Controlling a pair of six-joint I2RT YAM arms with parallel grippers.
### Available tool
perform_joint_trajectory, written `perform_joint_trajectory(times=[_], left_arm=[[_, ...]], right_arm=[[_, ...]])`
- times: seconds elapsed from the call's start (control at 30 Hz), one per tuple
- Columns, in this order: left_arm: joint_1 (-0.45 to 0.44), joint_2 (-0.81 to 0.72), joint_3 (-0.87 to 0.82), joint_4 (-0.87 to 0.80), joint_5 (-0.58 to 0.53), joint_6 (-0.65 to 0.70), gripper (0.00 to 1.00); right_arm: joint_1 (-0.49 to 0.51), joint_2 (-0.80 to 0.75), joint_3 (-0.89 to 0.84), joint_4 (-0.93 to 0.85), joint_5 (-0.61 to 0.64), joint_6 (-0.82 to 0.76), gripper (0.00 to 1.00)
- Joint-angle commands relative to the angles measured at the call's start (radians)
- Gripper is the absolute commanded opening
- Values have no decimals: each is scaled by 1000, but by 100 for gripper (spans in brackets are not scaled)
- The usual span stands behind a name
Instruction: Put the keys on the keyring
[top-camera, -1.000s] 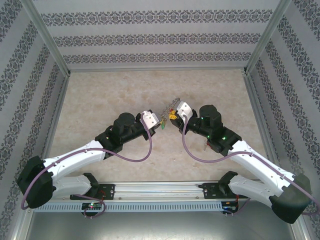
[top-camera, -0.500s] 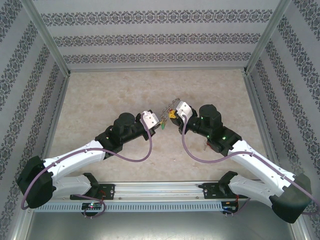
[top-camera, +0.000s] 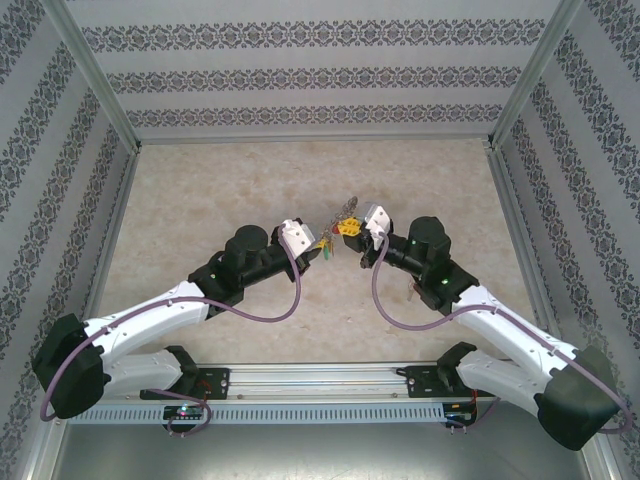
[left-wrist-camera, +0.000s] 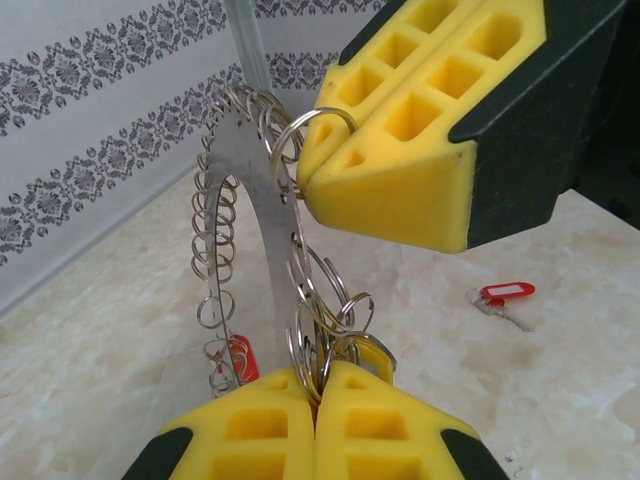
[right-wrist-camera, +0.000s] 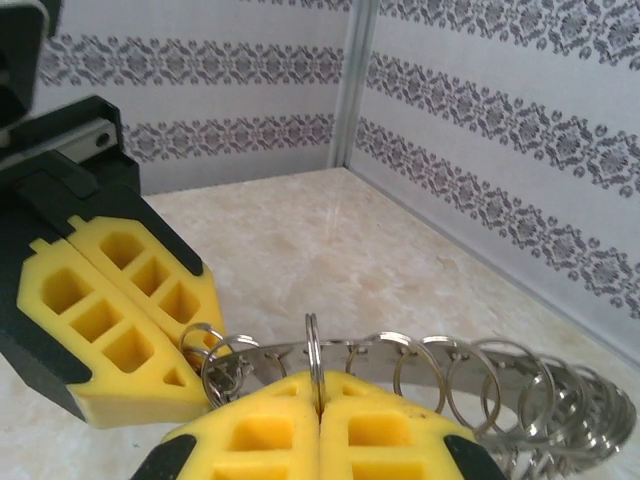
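The keyring (left-wrist-camera: 255, 220), a grey metal hoop fringed with silvery links, hangs in the air between both grippers above the table's middle (top-camera: 345, 211). My left gripper (left-wrist-camera: 318, 378) is shut on a bunch of its small links, next to a yellow-tagged key (left-wrist-camera: 378, 352). A red-tagged key (left-wrist-camera: 240, 357) hangs from the hoop's far side. My right gripper (right-wrist-camera: 319, 390) is shut on one small link of the hoop (right-wrist-camera: 450, 352). From above, the left gripper (top-camera: 321, 243) and the right gripper (top-camera: 351, 228) almost meet, and a green key (top-camera: 327, 255) dangles below them.
A loose red-tagged key (left-wrist-camera: 505, 293) lies on the marble table, close to the right forearm (top-camera: 410, 291). Patterned walls and metal corner posts (right-wrist-camera: 350, 90) enclose the table (top-camera: 200, 200) at the back and sides.
The right gripper has closed fully on a link and shifted slightly right and back, tipping the keyring with it. The left arm has barely moved.
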Motion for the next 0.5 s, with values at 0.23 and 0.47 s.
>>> perform_joint_trajectory(times=[0.23,0.47], left_arm=[[-5,-22,-8,-48,186,-53,30],[-2,-71,-42,-118,244,-74,51]], right_arm=[[-36,66,-34,131,-113,4,0],[-74,131,-48,150,-251,-32,0]])
